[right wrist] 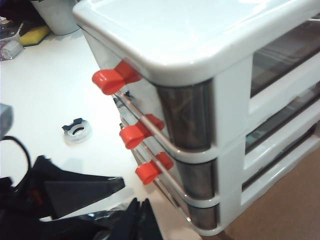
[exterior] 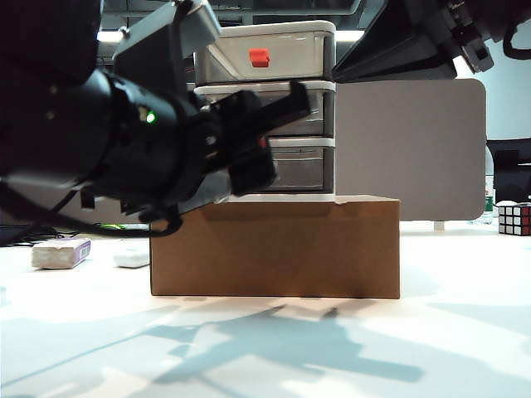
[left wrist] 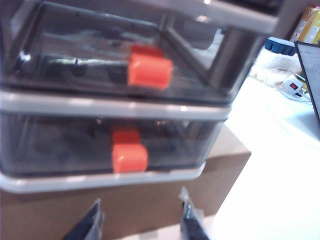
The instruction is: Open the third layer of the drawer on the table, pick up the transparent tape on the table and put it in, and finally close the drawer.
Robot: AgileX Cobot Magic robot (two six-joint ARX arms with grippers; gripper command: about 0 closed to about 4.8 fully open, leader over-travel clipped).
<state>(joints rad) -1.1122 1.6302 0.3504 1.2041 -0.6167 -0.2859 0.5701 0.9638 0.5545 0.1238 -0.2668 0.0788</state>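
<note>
The drawer (exterior: 274, 58), a white three-tier cabinet with smoky-grey drawers, stands on a brown cardboard box (exterior: 274, 245). The third layer (left wrist: 65, 145) is pushed in, and its red-orange handle (left wrist: 129, 156) faces my left gripper (left wrist: 141, 222). That gripper is open and empty, a little short of the handle and slightly below it. In the exterior view the left gripper (exterior: 265, 137) hides the lower handles. My right gripper (right wrist: 142, 219) is shut and empty near the cabinet's upper front corner. The transparent tape (right wrist: 77, 131) lies on the white table (right wrist: 45, 90) in front of the cabinet.
A pale block (exterior: 60, 253) and a small white object (exterior: 131, 253) lie left of the box. A grey board (exterior: 411, 149) stands behind, with a Rubik's cube (exterior: 514, 218) at the far right. The right arm (exterior: 431, 33) hangs at the upper right.
</note>
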